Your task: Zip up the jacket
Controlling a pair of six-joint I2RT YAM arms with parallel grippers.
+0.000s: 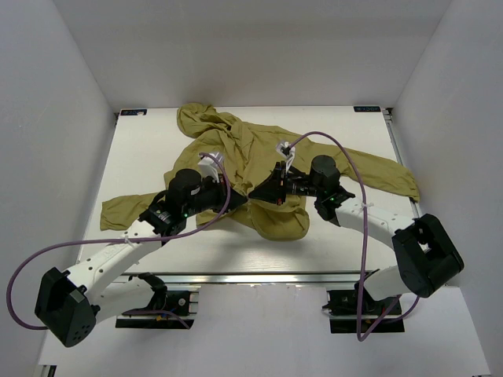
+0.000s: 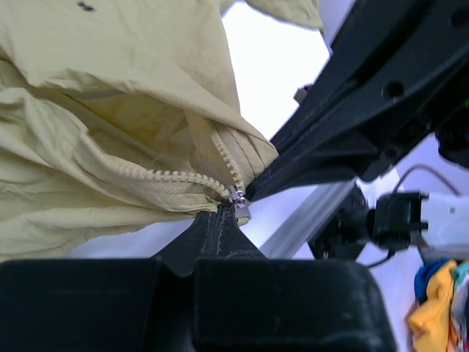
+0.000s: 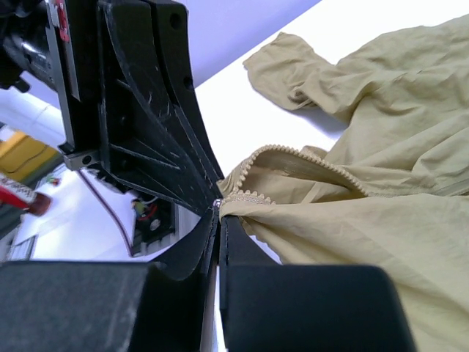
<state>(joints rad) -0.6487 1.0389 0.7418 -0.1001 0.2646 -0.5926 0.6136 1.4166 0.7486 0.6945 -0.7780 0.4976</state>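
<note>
We're looking at the jacket (image 1: pixel 259 153) lying wrinkled on the white surface (image 1: pixel 149 149). Its hood (image 1: pixel 200 118) is pointing to the far-left corner, w/ one sleeve (image 1: pixel 130 210) running out to the L and the other to the R.

Both arms are reaching in over the jacket's lower front. The left hand (image 1: pixel 240 201) and right hand (image 1: pixel 256 194) are meeting tip to tip approx. mid-surface.

The left hand is pinching fully closed at the bottom end of the zip. Its tips are touching the small metal slider (image 2: pixel 237 196), and fabric is bunching right there. The right hand is squeezing fully closed too, coming in from the opposite side and pressing at the same spot. We can't tell which hand is gripping the slider itself vs. just the jacket fabric beside it.

The zip teeth (image 2: pixel 157 176) are lying apart beyond the slider, the 2 rows spreading away from each other, so the front is gaping open. A small dark spot (image 2: pixel 86 6) is showing on the fabric in the left wrist view.
</note>
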